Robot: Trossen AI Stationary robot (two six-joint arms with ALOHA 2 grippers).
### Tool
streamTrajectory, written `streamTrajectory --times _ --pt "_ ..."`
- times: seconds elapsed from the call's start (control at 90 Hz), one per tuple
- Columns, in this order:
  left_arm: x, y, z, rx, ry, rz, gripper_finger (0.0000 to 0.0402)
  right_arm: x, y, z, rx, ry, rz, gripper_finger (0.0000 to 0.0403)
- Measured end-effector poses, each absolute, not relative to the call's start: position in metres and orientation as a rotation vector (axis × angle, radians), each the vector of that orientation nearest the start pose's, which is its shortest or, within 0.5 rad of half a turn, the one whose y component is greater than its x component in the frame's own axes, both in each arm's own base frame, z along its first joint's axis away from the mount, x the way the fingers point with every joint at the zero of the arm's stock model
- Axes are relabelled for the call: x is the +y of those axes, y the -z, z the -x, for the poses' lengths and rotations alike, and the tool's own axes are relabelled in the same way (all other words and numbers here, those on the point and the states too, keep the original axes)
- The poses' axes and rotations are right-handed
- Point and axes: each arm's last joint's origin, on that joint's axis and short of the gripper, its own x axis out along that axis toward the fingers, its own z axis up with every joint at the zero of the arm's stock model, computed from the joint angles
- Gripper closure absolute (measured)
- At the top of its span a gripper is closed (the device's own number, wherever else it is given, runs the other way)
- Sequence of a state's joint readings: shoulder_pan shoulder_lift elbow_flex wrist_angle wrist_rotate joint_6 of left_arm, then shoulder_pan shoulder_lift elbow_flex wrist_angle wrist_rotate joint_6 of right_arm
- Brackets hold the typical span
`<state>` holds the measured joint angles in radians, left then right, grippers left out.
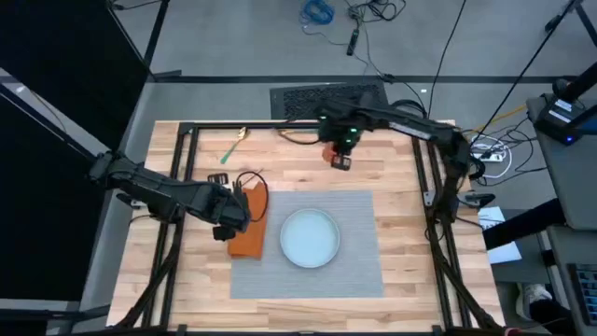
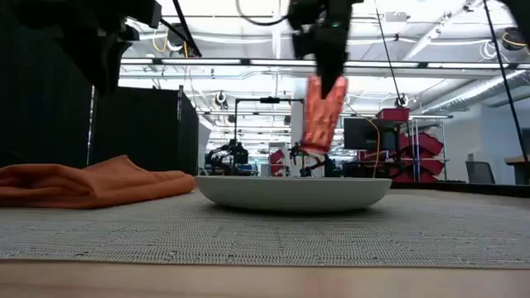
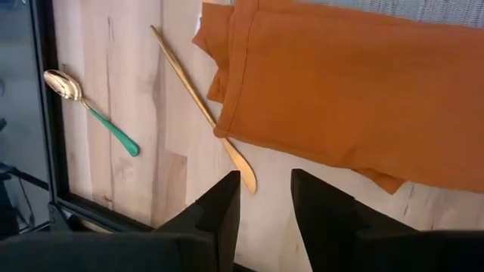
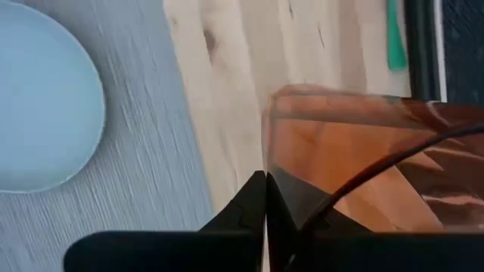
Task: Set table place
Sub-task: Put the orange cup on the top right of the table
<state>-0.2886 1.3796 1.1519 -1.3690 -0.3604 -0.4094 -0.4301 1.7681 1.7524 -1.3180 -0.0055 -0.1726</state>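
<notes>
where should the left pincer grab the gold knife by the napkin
Grip the gold knife at its bare mid-handle, coming straight down with the pincer across the shaft. It lies flat on the table, and the orange napkin's corner touches it where the handle meets the blade.

The table (image 1: 401,247) bears the place (image 1: 359,261), a green-handled spoon (image 1: 231,147) and a gold knife (image 3: 204,112).

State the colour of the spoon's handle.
Green, with a gold bowl; the spoon shows best in the left wrist view.
</notes>
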Motion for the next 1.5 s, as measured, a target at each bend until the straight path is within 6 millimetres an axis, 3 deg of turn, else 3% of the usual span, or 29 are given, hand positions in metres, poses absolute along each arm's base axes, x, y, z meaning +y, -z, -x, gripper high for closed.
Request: streamTrajectory --times 0.167,0.322,0.689,0.978,1.289,1.5 --pt "-0.052 -0.271 -0.214 1.447 -0.363 -0.195 0.0297 -0.126 -0.3 -0.266 1.314 0.297 -0.207 0.0403" --pt "-0.052 -0.271 -0.214 1.447 -0.349 -0.21 0.0297 -0.119 -0.281 -0.238 1.303 0.33 -0.233 0.0403" --pt "-0.053 -0.271 -0.216 1.429 -0.343 -0.205 0.0297 -0.132 -0.286 -0.176 1.405 0.439 -0.362 0.0403" --pt "-0.053 -0.271 -0.216 1.425 -0.343 -0.202 0.0297 -0.133 -0.283 -0.169 1.455 0.406 -0.412 0.0403" --pt "-0.053 -0.271 -0.216 1.424 -0.342 -0.201 0.0297 -0.13 -0.247 -0.157 1.564 0.403 -0.48 0.0403" --pt "-0.053 -0.271 -0.217 1.421 -0.341 -0.199 0.0297 -0.131 -0.247 -0.159 1.522 0.392 -0.476 0.0403"
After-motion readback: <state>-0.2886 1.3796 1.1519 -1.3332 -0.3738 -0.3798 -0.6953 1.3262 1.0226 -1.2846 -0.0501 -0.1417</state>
